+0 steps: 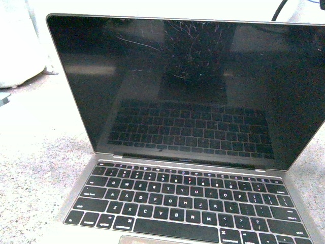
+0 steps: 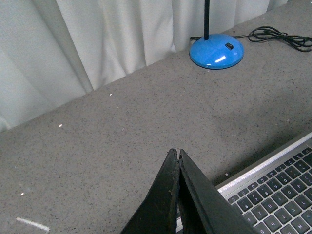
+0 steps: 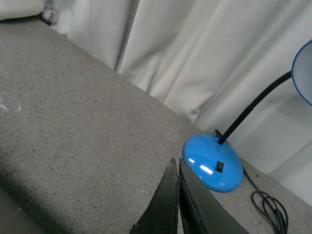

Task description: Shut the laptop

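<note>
Our left gripper (image 2: 178, 152), jaws pressed together on nothing, hovers over the speckled grey tabletop (image 2: 122, 136) just beside the keyboard edge of the thin grey metal laptop (image 1: 189, 132), open before us, scratched black screen upright, hinge running side to side. Our right gripper (image 3: 175, 162), likewise closed and empty, sees little of the laptop, so we judge the left arm nearer; beyond stands a glossy blue lamp base (image 3: 213, 168).

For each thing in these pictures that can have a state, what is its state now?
Laptop: open, screen dark.
Left gripper: shut, holding nothing.
Right gripper: shut, holding nothing.
Lamp: standing on its base; lit or not, cannot tell.
Cord: lying in loose loops.
</note>
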Robot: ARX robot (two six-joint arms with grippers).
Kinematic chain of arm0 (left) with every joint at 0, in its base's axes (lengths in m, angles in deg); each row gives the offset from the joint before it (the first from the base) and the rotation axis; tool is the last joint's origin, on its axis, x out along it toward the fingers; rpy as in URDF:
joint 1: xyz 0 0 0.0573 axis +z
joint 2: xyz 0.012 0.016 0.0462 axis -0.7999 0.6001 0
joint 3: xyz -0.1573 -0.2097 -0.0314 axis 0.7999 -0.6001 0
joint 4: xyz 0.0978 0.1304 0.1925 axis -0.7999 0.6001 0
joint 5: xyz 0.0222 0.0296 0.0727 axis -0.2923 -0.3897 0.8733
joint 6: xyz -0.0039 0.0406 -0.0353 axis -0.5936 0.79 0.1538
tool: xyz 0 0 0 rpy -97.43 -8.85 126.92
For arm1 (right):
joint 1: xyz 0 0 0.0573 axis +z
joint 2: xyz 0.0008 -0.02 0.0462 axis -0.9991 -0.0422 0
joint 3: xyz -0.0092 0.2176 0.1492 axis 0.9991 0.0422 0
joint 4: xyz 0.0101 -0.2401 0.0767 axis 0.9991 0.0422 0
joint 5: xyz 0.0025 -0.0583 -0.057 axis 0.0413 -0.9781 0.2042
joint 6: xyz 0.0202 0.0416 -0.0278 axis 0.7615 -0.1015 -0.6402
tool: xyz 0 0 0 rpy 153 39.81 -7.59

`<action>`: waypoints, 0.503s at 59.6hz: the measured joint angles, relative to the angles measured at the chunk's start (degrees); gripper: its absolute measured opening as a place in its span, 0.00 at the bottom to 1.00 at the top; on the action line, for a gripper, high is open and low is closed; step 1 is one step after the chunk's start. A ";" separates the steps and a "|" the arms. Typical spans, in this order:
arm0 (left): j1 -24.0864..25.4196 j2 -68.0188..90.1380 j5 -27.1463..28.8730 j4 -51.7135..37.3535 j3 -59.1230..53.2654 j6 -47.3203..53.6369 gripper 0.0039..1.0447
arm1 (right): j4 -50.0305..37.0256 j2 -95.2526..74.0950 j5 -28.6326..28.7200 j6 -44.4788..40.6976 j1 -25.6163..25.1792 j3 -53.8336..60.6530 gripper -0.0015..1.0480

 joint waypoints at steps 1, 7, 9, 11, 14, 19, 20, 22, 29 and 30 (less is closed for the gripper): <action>0.02 0.09 -0.26 -0.20 -0.13 0.00 0.04 | -0.04 0.00 -0.26 0.00 0.15 0.07 0.01; 0.13 0.39 -0.63 -1.36 -1.42 0.13 0.04 | -0.87 0.13 -1.64 0.04 1.46 0.83 0.01; 0.13 0.42 -0.79 -1.79 -2.49 0.20 0.04 | -1.44 0.37 -2.32 0.04 2.08 1.40 0.01; 0.04 0.28 -1.18 -2.25 -3.72 0.24 0.04 | -1.90 0.59 -2.82 0.11 2.56 1.92 0.01; -0.31 -0.48 -1.42 -2.67 -4.79 0.33 0.04 | -2.60 0.98 -3.52 0.31 3.43 2.86 0.01; -1.03 -2.51 -1.53 -3.39 -7.39 0.11 0.04 | -3.87 1.92 -4.48 1.18 4.46 4.68 0.01; -1.25 -3.04 -1.70 -3.54 -8.07 0.04 0.04 | -4.02 2.12 -4.72 1.18 4.68 4.94 0.01; -1.70 -3.87 -1.77 -3.80 -9.14 -0.09 0.04 | -4.46 2.67 -5.38 1.46 5.22 5.81 0.01; -2.49 -7.80 -3.39 -4.81 -14.49 -1.81 0.04 | -6.45 6.01 -8.11 3.30 8.09 10.27 0.01; -2.43 -8.44 -3.98 -4.79 -15.28 -2.05 0.04 | -6.71 6.93 -8.41 3.82 8.76 11.43 0.01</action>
